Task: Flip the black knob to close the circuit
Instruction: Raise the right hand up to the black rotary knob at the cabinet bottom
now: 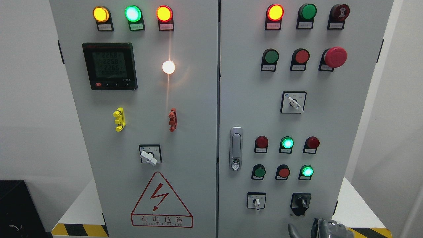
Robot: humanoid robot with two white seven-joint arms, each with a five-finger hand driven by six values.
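Note:
The black knob (301, 200) sits low on the right door of a grey electrical cabinet (185, 132), on a black plate, its pointer near upright. My right hand (322, 228) shows only as dark fingertips at the bottom edge, just below and right of the knob, apart from it. Too little of the hand shows to tell its state. The left hand is out of view.
White selector switches stand at the right door's upper middle (295, 104), lower left (256, 202) and on the left door (148, 156). A red emergency button (335, 57), a door latch (235, 148), a meter (109, 65) and lit lamps (133, 13) fill the panels.

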